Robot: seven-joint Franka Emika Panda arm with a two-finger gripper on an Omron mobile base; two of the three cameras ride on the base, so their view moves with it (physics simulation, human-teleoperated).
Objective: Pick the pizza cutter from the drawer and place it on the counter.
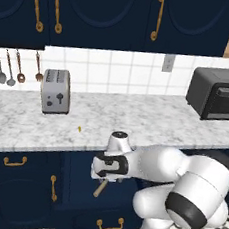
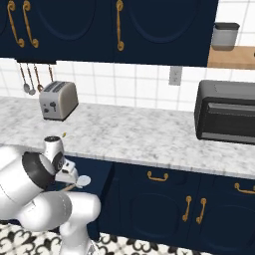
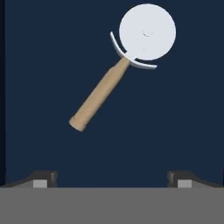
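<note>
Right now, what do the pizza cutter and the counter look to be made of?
Pizza cutter: the wheel looks like pale, smooth metal, flat silver-white with no grain; the handle looks like matte wood, tan and evenly coloured. Counter: apparently polished marble or similar stone, white with grey veining and a thick pale edge.

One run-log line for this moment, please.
phase: pre-grasp | gripper: jaws open, above pizza cutter | pizza cutter: flat in drawer | counter: not yet used
</note>
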